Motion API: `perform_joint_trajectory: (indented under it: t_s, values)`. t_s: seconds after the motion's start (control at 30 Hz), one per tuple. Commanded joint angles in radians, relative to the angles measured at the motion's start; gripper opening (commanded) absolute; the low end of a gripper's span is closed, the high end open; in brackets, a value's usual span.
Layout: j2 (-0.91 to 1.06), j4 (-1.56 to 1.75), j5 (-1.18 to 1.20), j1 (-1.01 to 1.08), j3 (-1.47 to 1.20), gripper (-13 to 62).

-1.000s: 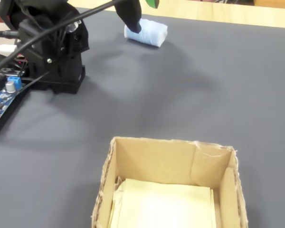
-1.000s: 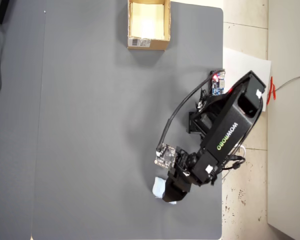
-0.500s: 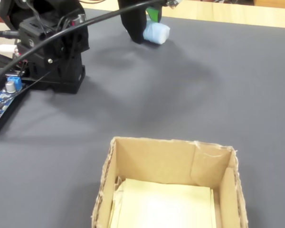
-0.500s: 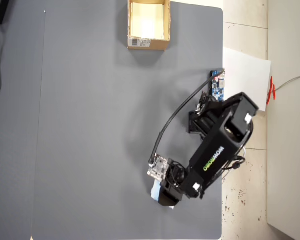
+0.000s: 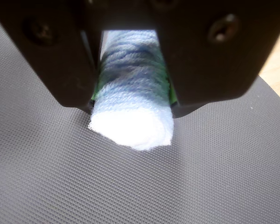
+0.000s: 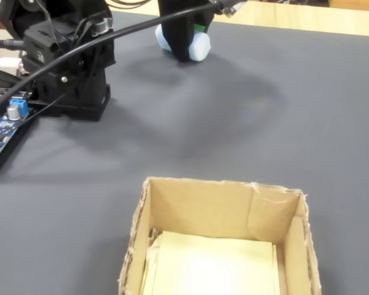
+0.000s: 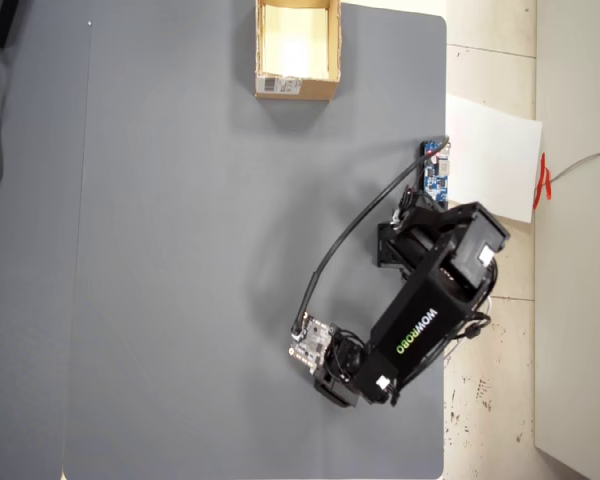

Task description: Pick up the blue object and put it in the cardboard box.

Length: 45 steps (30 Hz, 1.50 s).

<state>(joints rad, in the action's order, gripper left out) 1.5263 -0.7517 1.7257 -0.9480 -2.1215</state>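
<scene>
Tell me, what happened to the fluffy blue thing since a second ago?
The gripper closed on the blue object, which is still on the gray mat; the arm swung left in the overhead view, now hiding it there. The cardboard box stayed put.

White and green letters "WOWROBO" run along the black plastic robot arm (image 7: 420, 325), at five o'clock in the overhead view; nothing else legible
</scene>
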Motion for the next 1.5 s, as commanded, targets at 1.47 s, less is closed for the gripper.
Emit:
perform_joint_trajectory:
  t_s: [1.47]
  values:
    - [0.684,0.689,-0.229,1.009,-0.239,5.8]
